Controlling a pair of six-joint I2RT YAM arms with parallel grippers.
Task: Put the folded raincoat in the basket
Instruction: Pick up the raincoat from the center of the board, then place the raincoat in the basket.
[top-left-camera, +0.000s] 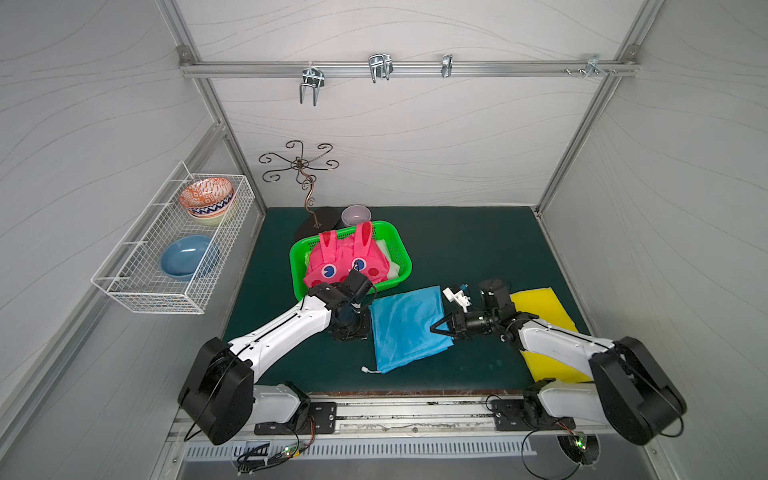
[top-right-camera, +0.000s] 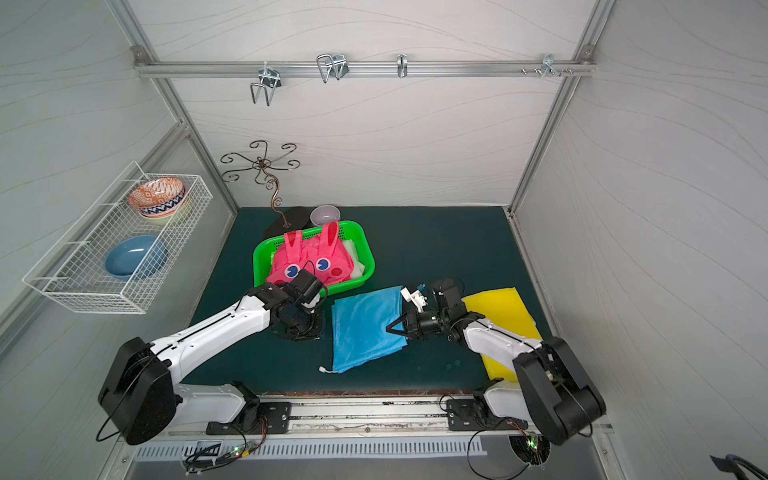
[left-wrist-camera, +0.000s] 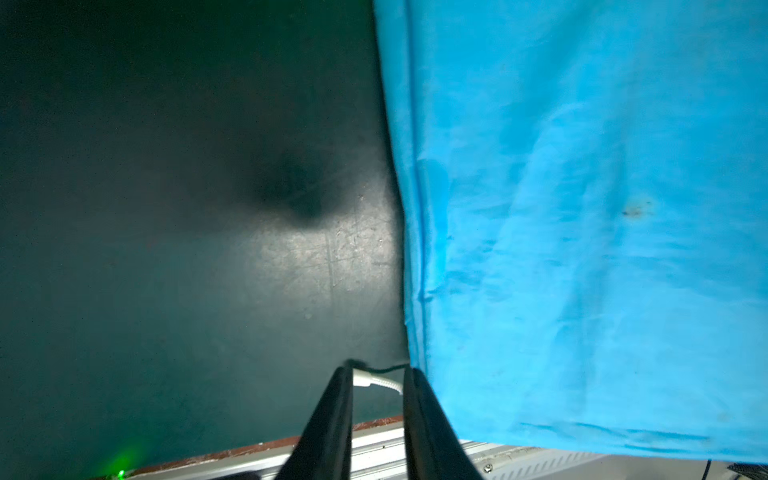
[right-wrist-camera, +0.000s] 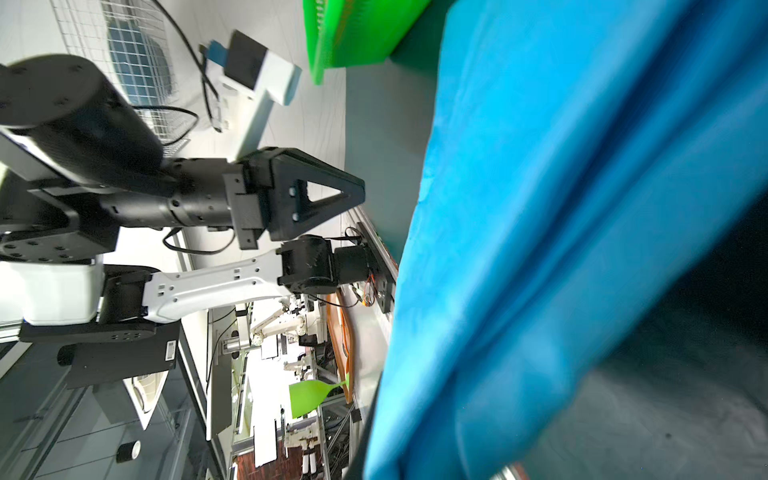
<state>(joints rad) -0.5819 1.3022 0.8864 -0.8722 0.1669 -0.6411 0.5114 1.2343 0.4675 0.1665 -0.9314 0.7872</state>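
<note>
The pink raincoat (top-left-camera: 345, 259) (top-right-camera: 311, 259) with a bunny face lies folded inside the green basket (top-left-camera: 295, 266) (top-right-camera: 258, 266). My left gripper (left-wrist-camera: 378, 370) (right-wrist-camera: 359, 193) points down at the mat beside the left edge of a blue drawstring bag (top-left-camera: 403, 328) (left-wrist-camera: 582, 208). Its jaws stand slightly open with nothing between them. My right gripper (top-left-camera: 433, 328) (top-right-camera: 388, 328) is shut on the bag's right edge, and the blue cloth (right-wrist-camera: 561, 208) rises up to it.
A yellow cloth (top-left-camera: 540, 311) lies under the right arm. Behind the basket stand a metal hook stand (top-left-camera: 309, 191) and a small pale bowl (top-left-camera: 356, 215). A white wire rack (top-left-camera: 124, 291) with bowls hangs on the left wall.
</note>
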